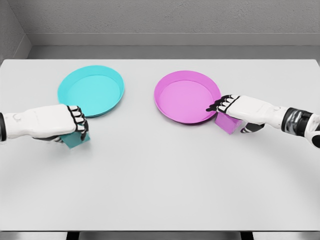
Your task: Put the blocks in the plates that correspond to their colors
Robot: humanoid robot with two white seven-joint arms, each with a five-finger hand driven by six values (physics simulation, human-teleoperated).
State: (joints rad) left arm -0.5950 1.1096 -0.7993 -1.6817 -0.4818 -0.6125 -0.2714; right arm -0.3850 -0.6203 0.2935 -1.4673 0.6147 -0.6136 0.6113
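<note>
Both plates empty. Left hand (60, 125) fingers grasp cyan block (76, 140); right hand (240, 111) fingers clasp pink block (227, 123). Placing remains, I judge.

Open table (165, 185) ahead; plates (91, 90) just beside hands (60, 122).

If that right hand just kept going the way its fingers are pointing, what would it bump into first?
Most likely the pink plate. The right hand points left, its fingertips already at the plate's near right rim, over the pink block. Whether they would strike the rim or pass above it is unclear from one view.
</note>
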